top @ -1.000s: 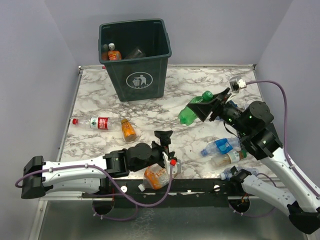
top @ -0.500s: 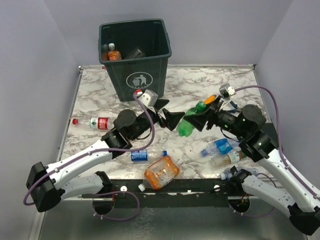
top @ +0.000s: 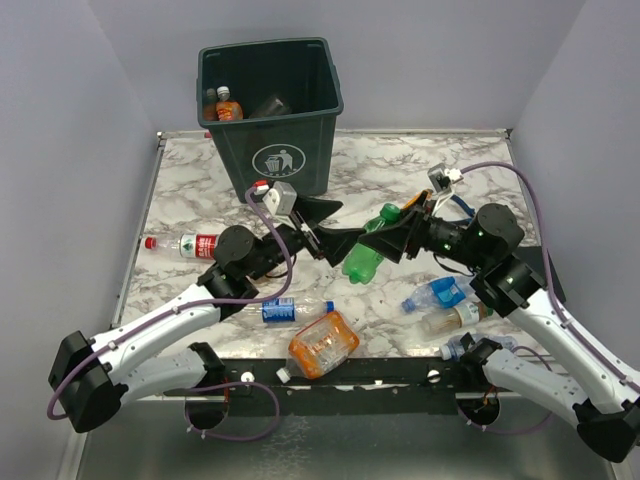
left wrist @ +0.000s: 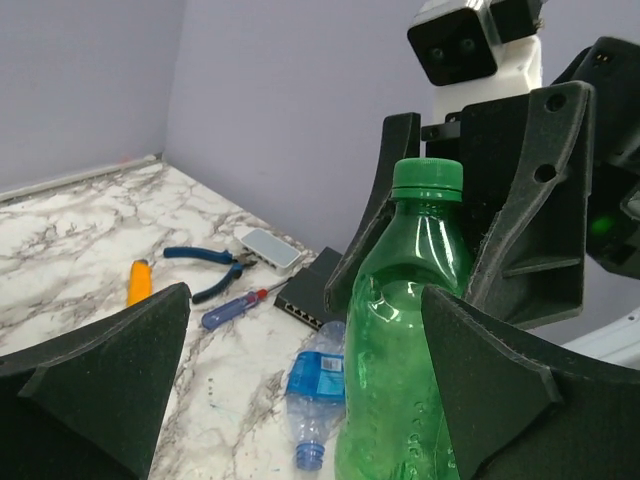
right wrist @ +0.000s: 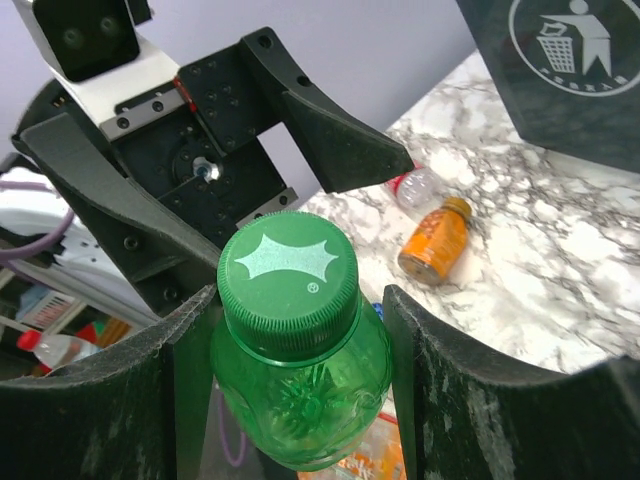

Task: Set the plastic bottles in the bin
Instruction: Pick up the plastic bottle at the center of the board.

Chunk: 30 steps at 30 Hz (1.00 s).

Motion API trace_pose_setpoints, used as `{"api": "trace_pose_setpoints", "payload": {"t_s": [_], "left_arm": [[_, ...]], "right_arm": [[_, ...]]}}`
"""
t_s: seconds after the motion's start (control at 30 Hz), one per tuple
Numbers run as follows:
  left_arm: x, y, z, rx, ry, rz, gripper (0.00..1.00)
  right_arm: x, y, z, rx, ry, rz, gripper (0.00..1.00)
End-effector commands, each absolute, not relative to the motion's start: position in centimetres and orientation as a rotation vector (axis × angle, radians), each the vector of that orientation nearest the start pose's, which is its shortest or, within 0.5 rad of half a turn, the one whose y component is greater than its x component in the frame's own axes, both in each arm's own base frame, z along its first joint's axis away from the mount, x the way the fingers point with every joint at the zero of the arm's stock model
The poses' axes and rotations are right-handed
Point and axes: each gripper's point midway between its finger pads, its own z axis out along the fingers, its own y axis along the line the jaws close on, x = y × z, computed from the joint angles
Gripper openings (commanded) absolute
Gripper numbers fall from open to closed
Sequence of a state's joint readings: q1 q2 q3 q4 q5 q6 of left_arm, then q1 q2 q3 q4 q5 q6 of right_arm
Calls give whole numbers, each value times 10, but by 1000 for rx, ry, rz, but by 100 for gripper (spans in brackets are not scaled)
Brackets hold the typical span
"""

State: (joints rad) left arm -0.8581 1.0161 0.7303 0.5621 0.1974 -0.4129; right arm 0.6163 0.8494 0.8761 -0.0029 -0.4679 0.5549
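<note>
While my right claw [top: 392, 238] is clamped on the green bottle [top: 362, 258] in mid-air, short of the bin [top: 300, 140], I'd centre the wide-open left claw [top: 333, 228] around its body before squeezing.

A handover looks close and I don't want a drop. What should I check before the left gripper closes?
1. Right gripper shut on green bottle: ok.
2. Left gripper open wide: ok.
3. Bottle far enough between the left gripper's jaws: cannot tell; it sits off-centre in the left wrist view.
4. Bottle's cap on: ok.
5. Bin has room: ok.
</note>
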Motion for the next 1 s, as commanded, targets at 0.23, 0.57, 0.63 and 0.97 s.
{"api": "trace_pose_setpoints", "payload": {"t_s": [0.23, 0.57, 0.63, 0.97], "left_arm": [[202, -294, 367, 376, 1291, -1182, 99], [166, -311, 366, 700, 1256, -1246, 99], [151, -315, 361, 773, 1241, -1307, 99], [155, -328, 343, 820, 1331, -1328, 99]], "right_arm": [[202, 264, 377, -475, 1481, 1272, 28], [206, 256, 380, -444, 1552, 1207, 28], [205, 259, 386, -455, 1547, 1228, 28], [204, 276, 391, -485, 1574, 1335, 28]]}}
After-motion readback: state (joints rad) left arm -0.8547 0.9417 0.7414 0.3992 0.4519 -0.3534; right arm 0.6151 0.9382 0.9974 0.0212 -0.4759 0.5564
